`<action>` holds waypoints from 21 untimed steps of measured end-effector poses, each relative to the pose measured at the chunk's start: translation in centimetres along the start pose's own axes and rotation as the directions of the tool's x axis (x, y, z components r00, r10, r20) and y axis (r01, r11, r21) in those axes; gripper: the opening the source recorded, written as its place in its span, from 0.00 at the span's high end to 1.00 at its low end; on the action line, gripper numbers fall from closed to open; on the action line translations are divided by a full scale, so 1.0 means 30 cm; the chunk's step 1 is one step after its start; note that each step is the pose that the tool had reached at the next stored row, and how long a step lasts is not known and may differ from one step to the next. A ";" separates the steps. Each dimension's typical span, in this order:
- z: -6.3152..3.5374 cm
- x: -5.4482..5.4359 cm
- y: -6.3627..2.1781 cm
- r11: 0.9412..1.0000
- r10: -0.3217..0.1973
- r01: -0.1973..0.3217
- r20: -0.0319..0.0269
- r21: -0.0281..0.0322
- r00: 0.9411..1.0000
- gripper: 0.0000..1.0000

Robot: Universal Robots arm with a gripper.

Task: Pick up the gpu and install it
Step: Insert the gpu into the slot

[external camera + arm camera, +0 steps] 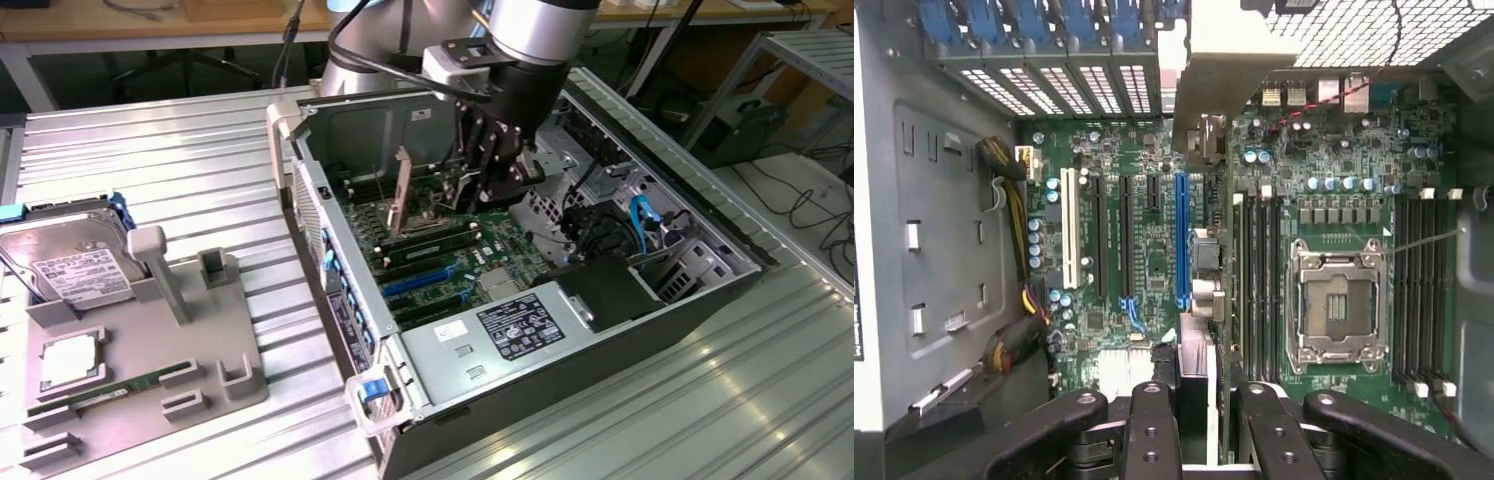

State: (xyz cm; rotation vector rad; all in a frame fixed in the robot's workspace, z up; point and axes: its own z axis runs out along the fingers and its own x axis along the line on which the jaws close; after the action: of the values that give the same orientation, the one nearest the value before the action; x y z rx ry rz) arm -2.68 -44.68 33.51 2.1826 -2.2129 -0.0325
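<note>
**Ribbed metal bench in a cluttered workshop**

The work surface is a bench of pale ribbed aluminium, its grooves catching bright overhead light, with glare strongest toward the near corner at the exterior view's right. Behind its far edge stands a wooden table on pale legs, with dark shadow beneath it. At the exterior view's right, past the bench's edge, a grey metal frame rises beside a dark box, and black cables trail across a light floor.
</note>
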 end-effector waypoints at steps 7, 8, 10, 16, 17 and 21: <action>0.033 0.000 0.008 1.000 -0.005 0.005 0.000 0.010 1.000 0.72; 0.037 0.000 0.014 1.000 -0.006 0.006 0.000 0.013 1.000 0.72; 0.052 -0.001 0.029 1.000 -0.011 0.011 -0.001 0.014 1.000 0.72; 0.074 -0.022 0.037 0.999 -0.021 0.021 -0.001 0.029 1.000 0.72; 0.077 -0.022 0.043 0.999 -0.021 0.021 -0.002 0.034 1.000 0.72; 0.199 0.004 0.114 0.998 -0.040 0.040 0.000 0.038 0.999 0.72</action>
State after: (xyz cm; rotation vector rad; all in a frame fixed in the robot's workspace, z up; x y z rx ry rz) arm -6.34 -44.82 27.66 2.2465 -2.1875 0.0081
